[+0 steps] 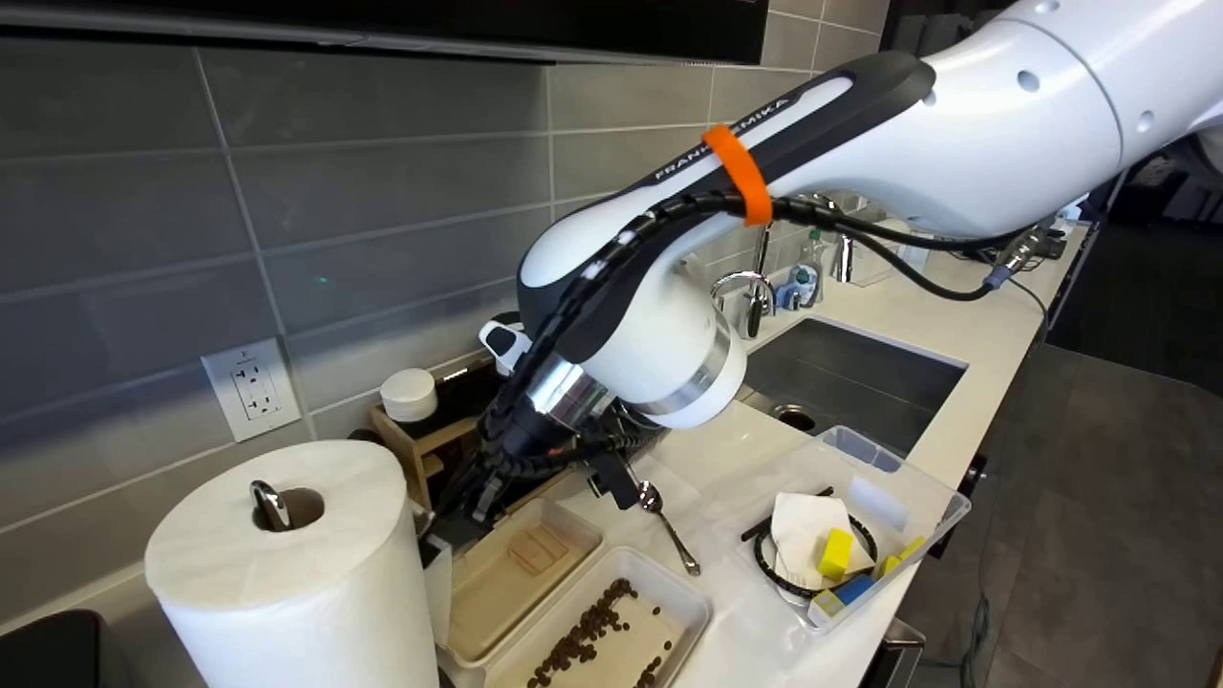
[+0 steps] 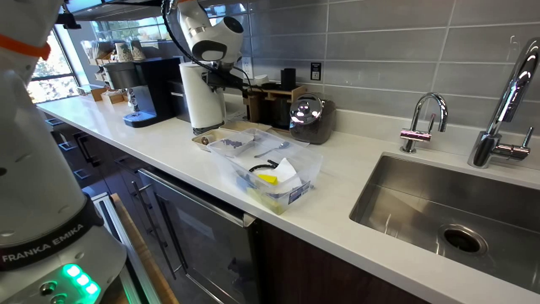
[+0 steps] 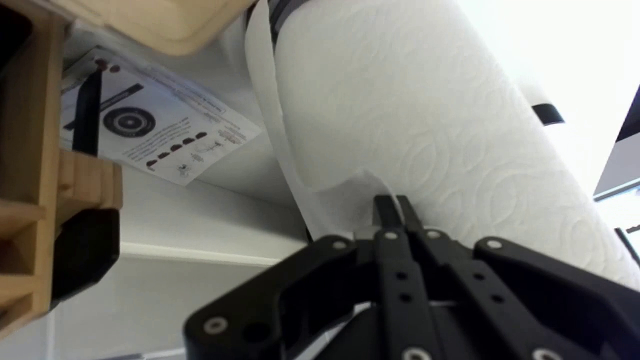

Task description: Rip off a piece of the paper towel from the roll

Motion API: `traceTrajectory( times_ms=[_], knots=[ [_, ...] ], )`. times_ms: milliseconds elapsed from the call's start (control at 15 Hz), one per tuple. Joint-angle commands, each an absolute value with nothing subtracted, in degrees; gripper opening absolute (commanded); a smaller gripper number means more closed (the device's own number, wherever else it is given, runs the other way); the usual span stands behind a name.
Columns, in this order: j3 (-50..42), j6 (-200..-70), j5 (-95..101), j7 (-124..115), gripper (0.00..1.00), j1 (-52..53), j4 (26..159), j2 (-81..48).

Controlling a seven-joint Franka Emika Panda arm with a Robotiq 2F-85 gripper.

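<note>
Pinching the piece of paper towel (image 3: 340, 205) in the gripper (image 3: 396, 202), pressed almost together on the paper just beside the upright roll (image 1: 306, 602), and letting the rest hang below. Showing, lower than the gripper, a pale tray (image 1: 489, 604) and a second tray (image 1: 674, 586) of dark beans (image 1: 594, 623); near it, a wooden organizer (image 3: 35, 110); farther from it, a spoon (image 1: 672, 535) and a clear bin (image 1: 922, 492); past the bin, the sink (image 1: 841, 373).
</note>
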State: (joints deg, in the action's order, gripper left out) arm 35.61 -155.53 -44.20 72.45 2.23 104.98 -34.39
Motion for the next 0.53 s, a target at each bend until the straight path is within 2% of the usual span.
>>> traceTrajectory(
  times_ms=[0,467],
  knots=[
    [36.3,-153.55,-47.32,73.72,0.0,1.48,108.94,-36.27],
    [34.85,-154.59,-48.31,72.98,0.01,2.61,110.99,-37.21]
  ],
)
